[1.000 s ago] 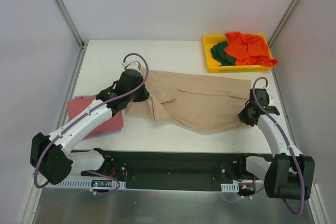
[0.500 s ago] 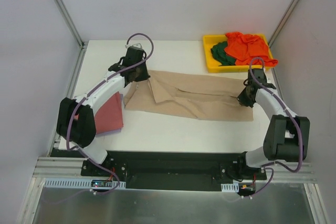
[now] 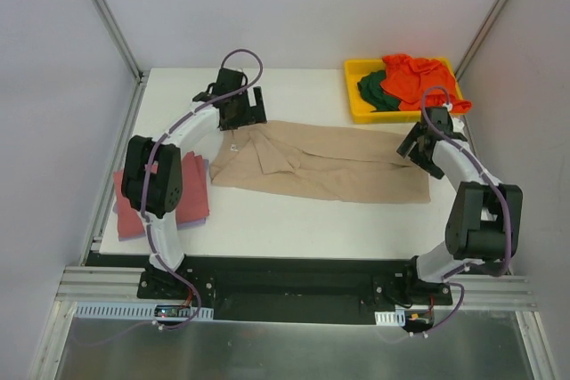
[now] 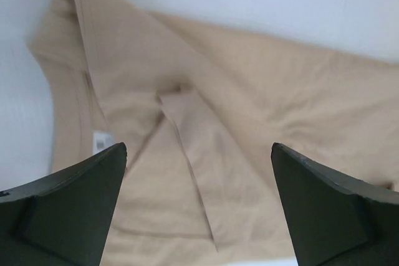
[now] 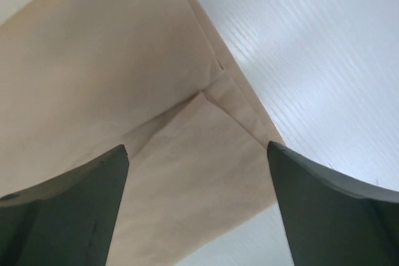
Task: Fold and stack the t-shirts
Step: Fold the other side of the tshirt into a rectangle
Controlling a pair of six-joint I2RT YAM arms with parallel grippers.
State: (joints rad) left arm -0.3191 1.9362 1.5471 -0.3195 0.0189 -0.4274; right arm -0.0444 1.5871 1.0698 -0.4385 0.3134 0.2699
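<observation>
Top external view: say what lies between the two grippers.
Only the large tan cloth t-shirt, lying on the white table, spans from the left gripper to the right gripper, seen in the top external view.

Top external: I look down from above and behind the arm bases (image 3: 165, 278), which sit at my bottom edge. This view is far enough back to hold the whole white table (image 3: 294, 86).
Left wrist: Close and steeply downward, between the dark fingers (image 4: 68, 204) of the left gripper (image 4: 198, 147), onto the collar end of the large tan cloth t-shirt (image 4: 249, 110).
Right wrist: Equally close, downward past the right gripper (image 5: 196, 149), onto that shirt's corner and bare table.
Shared area: I find the shirt in all three views. The two wrist views cover its opposite ends.
</observation>
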